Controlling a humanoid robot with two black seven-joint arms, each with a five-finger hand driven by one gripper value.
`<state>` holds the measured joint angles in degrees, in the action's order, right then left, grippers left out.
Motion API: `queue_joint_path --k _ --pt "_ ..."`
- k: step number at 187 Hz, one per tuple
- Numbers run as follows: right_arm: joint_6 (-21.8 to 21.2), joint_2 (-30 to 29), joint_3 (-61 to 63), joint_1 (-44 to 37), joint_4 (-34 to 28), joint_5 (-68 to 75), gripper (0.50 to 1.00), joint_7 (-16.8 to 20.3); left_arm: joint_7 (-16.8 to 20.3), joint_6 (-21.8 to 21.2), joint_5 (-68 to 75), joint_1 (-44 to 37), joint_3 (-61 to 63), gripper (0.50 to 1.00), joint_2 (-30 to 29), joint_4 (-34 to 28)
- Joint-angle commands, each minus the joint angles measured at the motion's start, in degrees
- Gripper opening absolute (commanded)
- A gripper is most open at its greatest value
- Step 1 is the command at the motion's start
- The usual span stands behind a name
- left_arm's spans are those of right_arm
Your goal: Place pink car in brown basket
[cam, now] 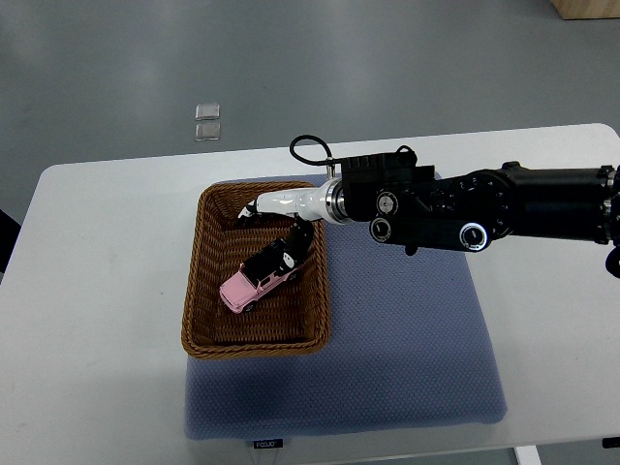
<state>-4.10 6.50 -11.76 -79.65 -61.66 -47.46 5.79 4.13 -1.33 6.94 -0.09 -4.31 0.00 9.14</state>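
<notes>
Tabletop (107, 291): white, rounded corners, filling most of the frame; grey floor beyond its upper edge.

Pad (407, 358): blue-grey, rectangular, lying on the tabletop at centre and lower centre, small label at its lower edge.

Brown basket (205, 291): woven wicker, rectangular, left of centre, resting on the left part of the pad.

Pink car (254, 285): toy with a dark roof, lying diagonally on the basket floor, nose toward the lower left.

Right robot hand (281, 215): white with dark fingers, over the upper right of the basket. It sits just above and to the right of the car, one dark finger (298, 239) reaching down beside the car's rear roof. Whether it touches the car cannot be told, but the fingers are apart.

Right arm (484, 208): black, entering from the right edge across the upper centre.
</notes>
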Motion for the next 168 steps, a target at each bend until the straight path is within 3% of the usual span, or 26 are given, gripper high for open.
queue_joint_path --k 1,39,67,99,123,148,168 --pt "0.1 1.6 2.3 -0.1 0.1 0.1 0.893 0.0 0.0 0.0 0.0 0.0 0.0 1.000 0.0 0.0" --pt "0.2 7.5 10.6 2.0 1.1 4.7 0.893 -0.1 0.0 0.0 0.0 0.0 0.0 1.000 0.0 0.0" --pt "0.8 11.7 26.1 12.3 5.3 11.4 0.893 -1.0 0.0 0.0 0.0 0.0 0.0 1.000 0.0 0.0" --pt "1.6 10.8 45.9 25.3 9.4 13.9 0.893 -2.1 0.0 0.0 0.0 0.0 0.0 1.000 0.0 0.0" --pt "3.0 9.6 54.1 30.5 11.9 14.1 0.893 -3.2 0.0 0.0 0.0 0.0 0.0 1.000 0.0 0.0" --pt "3.4 5.5 65.5 37.2 12.7 18.6 0.891 -7.8 0.0 0.0 0.0 0.0 0.0 1.000 0.0 0.0" --pt "3.4 3.8 70.4 39.5 13.4 24.4 0.893 -8.3 0.0 0.0 0.0 0.0 0.0 1.000 0.0 0.0"
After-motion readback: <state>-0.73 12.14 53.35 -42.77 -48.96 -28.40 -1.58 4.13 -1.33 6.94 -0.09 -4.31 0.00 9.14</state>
